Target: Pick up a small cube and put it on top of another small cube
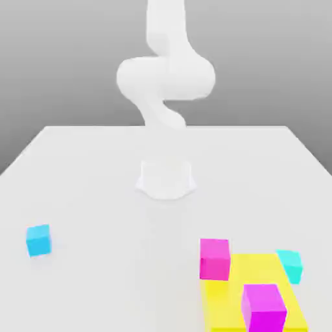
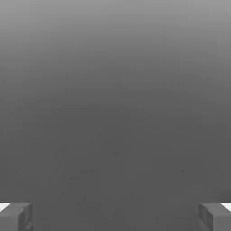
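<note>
The claw (image 2: 115,216) stands spread wide with nothing between its fingertips (image 2: 16,216); in the hand view the two grey, blocky tips sit far apart against plain grey ground, and no cube lies between them.

Take the yellow patch (image 1: 249,275) on the counter (image 1: 97,168) as the landmark. One small cyan cube (image 1: 38,239) sits alone, well apart from the patch, toward the exterior view's left. The second small cyan cube (image 1: 290,264) rests at the patch's far edge on the exterior view's right side, seemingly partly on it. A magenta cube (image 1: 214,259) stands at the patch's corner toward the exterior view's left, and another magenta cube (image 1: 264,307) sits on the patch closer to the camera. Both are clearly bigger than the cyan ones.

The cyan cubes look like rigid, plain, flat-faced blocks with crisp edges and an even matte colour. I would judge them light and stiff, unlikely to deform or break, though their smooth faces may slide a little if gripped off-centre. The sensible hold is across two opposite vertical faces, near mid-height, with the fingers squared to those faces. The lone cube has open room all round it, so it seems the easier one to lift. The other has the patch and a magenta neighbour near, and its small flat top leaves little margin for placing.

The counter is smooth, pale and featureless; the white arm (image 1: 165,78) rises from its round base (image 1: 166,178) beyond the patch.
</note>
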